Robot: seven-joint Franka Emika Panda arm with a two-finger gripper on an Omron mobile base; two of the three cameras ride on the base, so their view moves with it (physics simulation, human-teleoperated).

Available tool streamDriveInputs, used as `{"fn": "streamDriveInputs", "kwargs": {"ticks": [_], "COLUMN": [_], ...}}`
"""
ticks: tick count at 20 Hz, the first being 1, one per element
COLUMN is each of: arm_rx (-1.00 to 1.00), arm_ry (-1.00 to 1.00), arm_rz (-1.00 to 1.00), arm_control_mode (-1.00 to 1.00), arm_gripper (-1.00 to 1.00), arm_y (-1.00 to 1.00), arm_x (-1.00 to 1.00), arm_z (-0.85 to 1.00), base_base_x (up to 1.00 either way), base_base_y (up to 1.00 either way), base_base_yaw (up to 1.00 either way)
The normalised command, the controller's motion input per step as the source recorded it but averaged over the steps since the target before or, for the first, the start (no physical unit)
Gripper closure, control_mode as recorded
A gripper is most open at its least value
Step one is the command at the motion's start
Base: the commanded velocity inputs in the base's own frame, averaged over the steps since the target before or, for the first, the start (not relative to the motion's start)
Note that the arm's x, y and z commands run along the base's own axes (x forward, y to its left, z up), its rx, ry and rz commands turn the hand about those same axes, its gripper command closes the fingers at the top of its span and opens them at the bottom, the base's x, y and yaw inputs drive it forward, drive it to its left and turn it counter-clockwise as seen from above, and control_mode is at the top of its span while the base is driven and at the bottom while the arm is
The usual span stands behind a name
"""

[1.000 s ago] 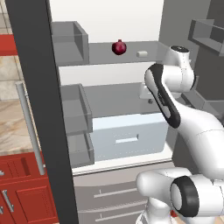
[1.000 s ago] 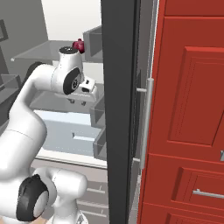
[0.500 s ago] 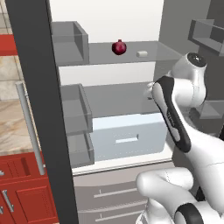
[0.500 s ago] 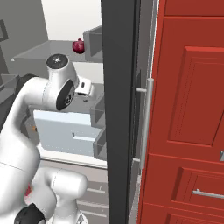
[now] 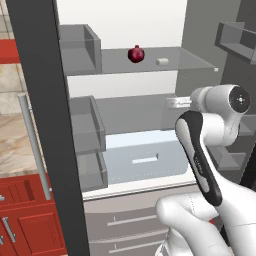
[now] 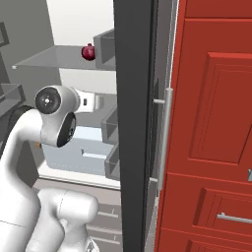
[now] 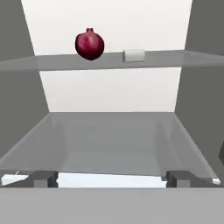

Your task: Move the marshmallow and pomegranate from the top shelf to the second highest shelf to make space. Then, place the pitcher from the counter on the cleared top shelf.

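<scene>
The dark red pomegranate (image 7: 89, 44) (image 5: 136, 54) (image 6: 88, 51) stands on the top shelf (image 7: 183, 58) (image 5: 190, 59), a thin glass pane. The small off-white marshmallow (image 7: 134, 55) (image 5: 161, 61) lies just to its right. My gripper (image 7: 111, 179) (image 5: 172, 102) hovers at the front edge of the second highest shelf (image 7: 113, 140) (image 5: 135, 112), below both items. It is open, its fingertips (image 7: 43, 178) far apart with nothing between them. The pitcher is out of view. A strip of marbled counter (image 5: 10, 142) shows left of the fridge door.
Grey door bins (image 5: 82, 125) hang on the open fridge door to the left. A white drawer (image 5: 145, 160) sits under the second shelf. A red cabinet front (image 6: 211, 123) with a metal handle stands to the right of the fridge.
The gripper's jaws have opened wide. The arm's upper joint has swung down and to the right in the left base view, while the hand stays in front of the second shelf. Both items are unmoved.
</scene>
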Motion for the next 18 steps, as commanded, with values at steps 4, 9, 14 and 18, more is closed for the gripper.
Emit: {"fn": "streamDriveInputs", "kwargs": {"ticks": [4, 9, 14, 18], "arm_rx": [0.00, 0.00, 0.00, 0.00], "arm_ry": [-0.18, -0.06, 0.00, 0.01], "arm_rz": [0.00, 0.00, 0.00, 0.00], "arm_control_mode": [-1.00, -1.00, -1.00, -1.00], "arm_gripper": [-1.00, -1.00, -1.00, -1.00], "arm_y": [0.10, 0.15, 0.01, 0.06], "arm_x": [0.00, 0.00, 0.00, 0.00], "arm_z": [0.72, 0.77, 0.56, 0.50], "base_base_x": [0.00, 0.00, 0.00, 0.00], "base_base_y": [0.00, 0.00, 0.00, 0.00], "base_base_yaw": [0.00, 0.00, 0.00, 0.00]}}
